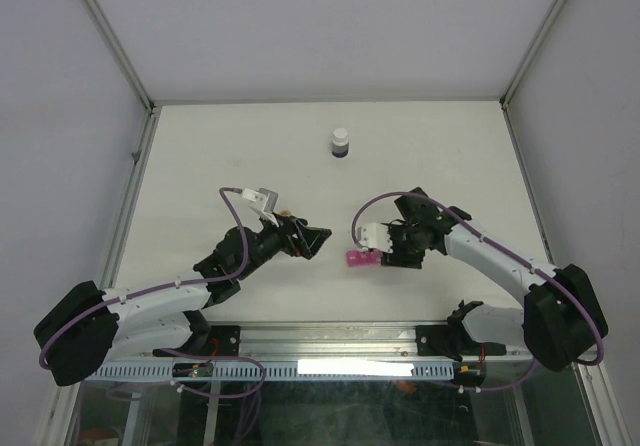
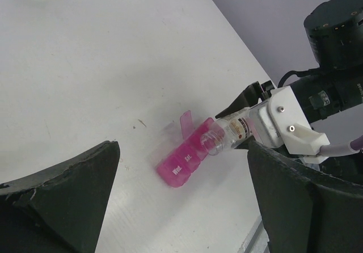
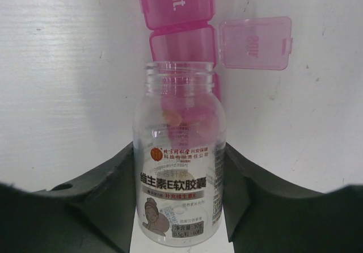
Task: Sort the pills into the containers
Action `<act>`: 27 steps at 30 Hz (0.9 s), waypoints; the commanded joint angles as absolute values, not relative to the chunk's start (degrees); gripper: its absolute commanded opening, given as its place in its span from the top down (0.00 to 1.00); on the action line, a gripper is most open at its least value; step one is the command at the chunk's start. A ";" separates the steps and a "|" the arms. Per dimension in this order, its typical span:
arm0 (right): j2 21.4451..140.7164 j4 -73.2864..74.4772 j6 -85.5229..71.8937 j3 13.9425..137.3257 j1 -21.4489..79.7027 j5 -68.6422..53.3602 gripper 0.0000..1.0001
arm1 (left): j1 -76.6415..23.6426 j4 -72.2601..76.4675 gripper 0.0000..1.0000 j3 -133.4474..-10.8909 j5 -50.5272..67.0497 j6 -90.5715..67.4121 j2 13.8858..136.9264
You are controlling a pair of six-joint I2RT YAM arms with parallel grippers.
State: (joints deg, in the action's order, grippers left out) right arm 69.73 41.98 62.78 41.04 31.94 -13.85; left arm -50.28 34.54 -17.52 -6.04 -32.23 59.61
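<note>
From the top camera I see my left hand (image 1: 316, 238) spread wide and holding nothing. It faces my right hand (image 1: 388, 253), which hangs right at the pink translucent plastic pill-organizer strip (image 1: 358, 259) lying on the white desk (image 1: 250, 146), while a dark bottle with a white cap (image 1: 341, 144) stands well apart at the far side. My left wrist camera shows a small clear plastic vial (image 2: 227, 135) tilted, its uncapped mouth over the strip, where one square pink lid (image 2: 186, 125) is flipped up. On the right wrist camera the right hand's fingers (image 3: 85, 207) are clamped on both sides of the vial, with a small orange pill (image 3: 172, 117) inside it and its mouth toward the open compartment (image 3: 181, 46).
</note>
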 commanded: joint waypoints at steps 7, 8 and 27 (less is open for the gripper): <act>70.29 40.40 60.59 43.51 34.20 -10.49 1.00 | -50.63 35.29 0.01 -17.66 -7.88 -32.87 58.80; 70.28 40.57 60.44 43.69 34.45 -10.28 1.00 | -50.63 35.22 0.01 -17.72 -7.99 -32.91 58.80; 71.89 42.00 58.45 45.83 38.01 -4.52 1.00 | -50.54 34.39 0.01 -18.26 -8.26 -33.13 59.50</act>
State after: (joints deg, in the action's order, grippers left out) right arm 71.85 41.89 59.61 43.16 37.36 -6.55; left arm -50.28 32.86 -17.52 -7.49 -32.64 59.61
